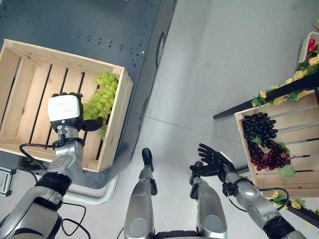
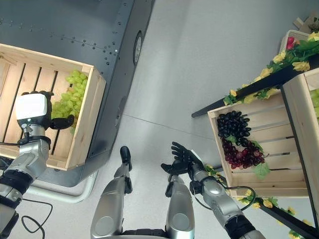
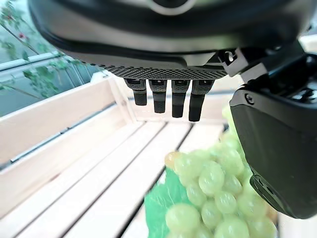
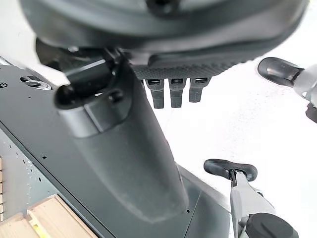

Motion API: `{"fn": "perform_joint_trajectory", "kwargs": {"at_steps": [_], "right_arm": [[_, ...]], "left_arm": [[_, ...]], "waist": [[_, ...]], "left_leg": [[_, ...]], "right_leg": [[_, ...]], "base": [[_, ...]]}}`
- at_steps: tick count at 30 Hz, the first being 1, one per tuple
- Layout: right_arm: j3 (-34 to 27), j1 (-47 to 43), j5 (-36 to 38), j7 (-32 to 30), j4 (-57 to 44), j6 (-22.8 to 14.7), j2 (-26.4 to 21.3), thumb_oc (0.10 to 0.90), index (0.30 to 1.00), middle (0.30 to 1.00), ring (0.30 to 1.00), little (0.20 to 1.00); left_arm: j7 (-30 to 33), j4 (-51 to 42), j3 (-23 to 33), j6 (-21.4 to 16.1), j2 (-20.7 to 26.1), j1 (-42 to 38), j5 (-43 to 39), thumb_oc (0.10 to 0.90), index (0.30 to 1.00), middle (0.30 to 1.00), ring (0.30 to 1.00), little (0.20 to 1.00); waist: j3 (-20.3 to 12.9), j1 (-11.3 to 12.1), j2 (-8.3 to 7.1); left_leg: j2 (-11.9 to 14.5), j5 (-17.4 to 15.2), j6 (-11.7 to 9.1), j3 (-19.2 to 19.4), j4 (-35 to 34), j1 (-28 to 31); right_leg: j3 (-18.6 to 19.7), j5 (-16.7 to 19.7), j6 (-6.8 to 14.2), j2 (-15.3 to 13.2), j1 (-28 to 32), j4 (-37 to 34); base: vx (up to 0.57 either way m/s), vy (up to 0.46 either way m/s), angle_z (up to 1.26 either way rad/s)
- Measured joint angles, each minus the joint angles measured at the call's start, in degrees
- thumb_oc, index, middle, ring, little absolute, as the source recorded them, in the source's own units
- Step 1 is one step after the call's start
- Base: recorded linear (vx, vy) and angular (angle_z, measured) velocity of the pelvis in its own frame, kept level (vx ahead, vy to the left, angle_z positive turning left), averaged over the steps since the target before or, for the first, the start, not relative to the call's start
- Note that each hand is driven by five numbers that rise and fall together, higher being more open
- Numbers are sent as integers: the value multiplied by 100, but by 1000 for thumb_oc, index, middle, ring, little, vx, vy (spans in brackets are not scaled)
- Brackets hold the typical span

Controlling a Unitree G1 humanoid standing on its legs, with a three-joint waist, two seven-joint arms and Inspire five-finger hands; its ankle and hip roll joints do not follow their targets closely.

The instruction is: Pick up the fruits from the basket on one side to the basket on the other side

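A bunch of green grapes [image 1: 102, 97] with a green leaf lies against the right wall of the left wooden crate [image 1: 117, 124]. My left hand [image 1: 65, 112] hovers inside that crate just beside the bunch, open. Its fingers [image 3: 173, 99] hang straight and its thumb [image 3: 277, 148] stands next to the grapes [image 3: 213, 193] without closing on them. Across the floor, the right wooden crate [image 1: 294, 122] holds a black grape bunch [image 1: 259, 127] and a dark red one [image 1: 269, 157]. My right hand [image 1: 214, 159] is open over the floor left of that crate, fingers spread, holding nothing.
The left crate rests on a dark metal platform [image 1: 89, 25]. A black rack bar with artificial yellow flowers [image 1: 279, 92] runs above the right crate. A pale basket [image 1: 311, 50] with red and yellow items sits at the far right. Grey floor [image 1: 214, 74] lies between the crates.
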Motion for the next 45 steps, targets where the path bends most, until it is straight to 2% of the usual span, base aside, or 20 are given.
{"fn": "perform_joint_trajectory", "kwargs": {"at_steps": [11,18,23,29,40,45], "right_arm": [[-5,12,0,0,0,5,0,800,900,900,900,900],[-4,10,0,-1,0,31,0,800,900,900,900,900],[-2,-11,0,-2,1,43,-2,800,900,900,900,900],[7,-91,0,-2,1,82,-1,800,900,900,900,900],[46,-252,-2,-11,1,110,10,800,900,900,900,900],[51,-348,-7,-20,1,118,61,800,900,900,900,900]], "left_arm": [[67,-20,145,-1,-10,-1,-23,800,900,900,900,900],[159,160,142,-24,-286,-39,-295,800,900,900,900,900],[164,312,118,-304,-451,-96,-310,800,900,900,900,900],[138,430,-112,-409,-490,-347,-411,800,900,900,900,900],[112,772,-111,-316,-573,-670,-960,800,900,900,900,900],[109,951,-102,-35,-579,-804,-1117,800,900,900,900,900]], "waist": [[0,-12,1],[0,-30,0],[0,-80,-1],[0,-148,-6],[2,-194,-49],[12,-246,-181]], "left_leg": [[-5,-1,0,-7,0,25],[-5,-5,4,4,0,25],[-4,-17,1,12,-3,-32],[-4,-15,18,23,-3,-124],[1,-33,44,53,-2,-216],[6,-34,47,109,1,-271]], "right_leg": [[-2,-3,4,-2,30,1],[12,-5,4,-4,14,6],[18,-8,2,-4,-43,5],[21,-4,4,-2,-137,3],[50,-3,4,3,-250,1],[124,12,19,6,-341,1]], "base": [[0,0,0],[0,0,0],[0,0,0],[0,0,0],[1,7,-1],[-4,5,-5]]}}
